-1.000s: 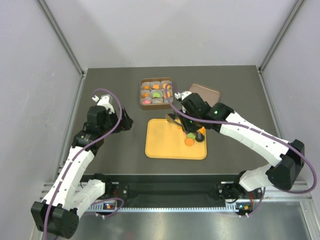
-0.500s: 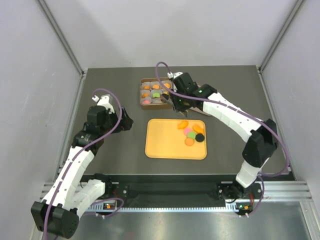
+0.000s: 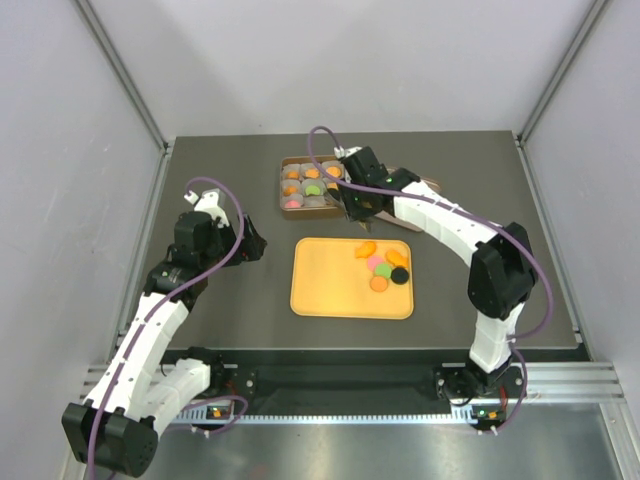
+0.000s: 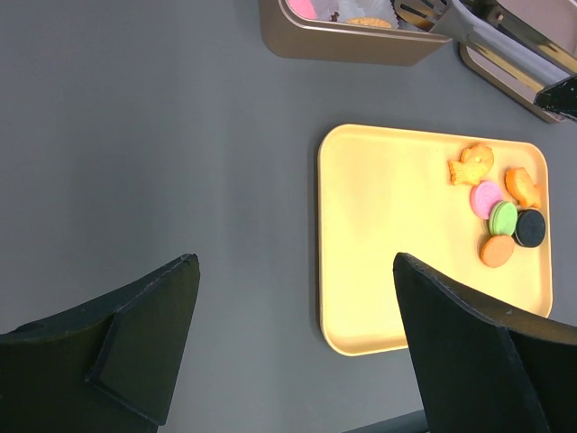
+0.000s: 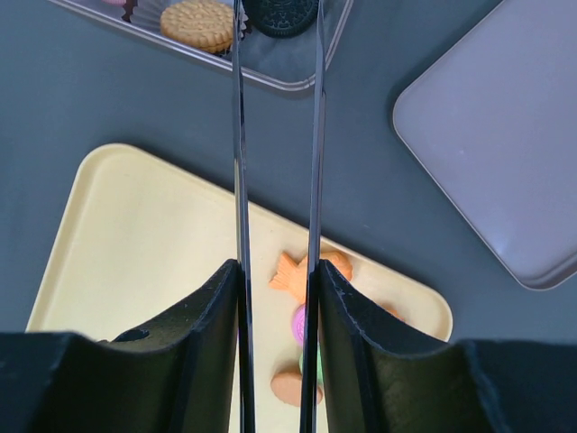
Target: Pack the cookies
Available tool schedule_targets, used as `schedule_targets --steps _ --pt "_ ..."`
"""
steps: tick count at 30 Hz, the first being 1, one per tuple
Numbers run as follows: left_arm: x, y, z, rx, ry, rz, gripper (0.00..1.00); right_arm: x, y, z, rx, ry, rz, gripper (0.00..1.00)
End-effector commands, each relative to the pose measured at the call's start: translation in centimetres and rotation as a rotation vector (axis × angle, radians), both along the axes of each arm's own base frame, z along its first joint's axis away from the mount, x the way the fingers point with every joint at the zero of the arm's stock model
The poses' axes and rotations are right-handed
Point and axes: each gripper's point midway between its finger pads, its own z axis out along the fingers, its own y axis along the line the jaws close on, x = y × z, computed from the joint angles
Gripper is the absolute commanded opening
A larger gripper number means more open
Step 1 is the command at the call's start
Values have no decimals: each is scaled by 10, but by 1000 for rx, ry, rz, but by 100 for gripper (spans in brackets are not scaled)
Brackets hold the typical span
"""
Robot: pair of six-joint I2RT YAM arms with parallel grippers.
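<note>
Metal tongs [image 4: 494,36] are pinched in the right end effector [image 5: 278,271], whose fingers press on the two blades from outside. The blades run straight ahead of it, side by side with a narrow gap between them. At their far tips a black cookie [image 5: 279,11] fills that gap, over the corner of the brown box [image 4: 352,43]; I cannot tell whether it is lifted or resting there. Just left of the tips a round tan cookie [image 5: 203,24] lies in a paper cup in the same box. Right of the blades the box's lid [image 5: 505,135] lies flat on the dark bench [image 4: 135,135]. Under this end effector's fingers is the yellow tray [image 5: 135,234], with six loose cookies [image 4: 503,216] clustered near one corner: orange, pink, green and black.

The left end effector [image 4: 295,271] is spread wide and holds nothing, hovering over bare bench. The tray lies ahead of it, toward its right finger, and the box farther ahead.
</note>
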Motion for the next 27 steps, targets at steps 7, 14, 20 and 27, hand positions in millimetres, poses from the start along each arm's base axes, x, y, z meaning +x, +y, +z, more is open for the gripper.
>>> schedule_targets --steps 7,14,20,27 --pt "5 -1 10 -12 -45 -2 93 8 -4 36 57 -94 -19 34" --pt "5 -1 9 -11 -41 -2 93 3 -8 44 57 -98 -20 36" --pt "5 -1 10 -13 -44 -4 93 1 -11 53 61 -112 -23 37" --pt "5 -1 9 -13 -44 -4 93 2 -11 46 50 -96 -19 37"
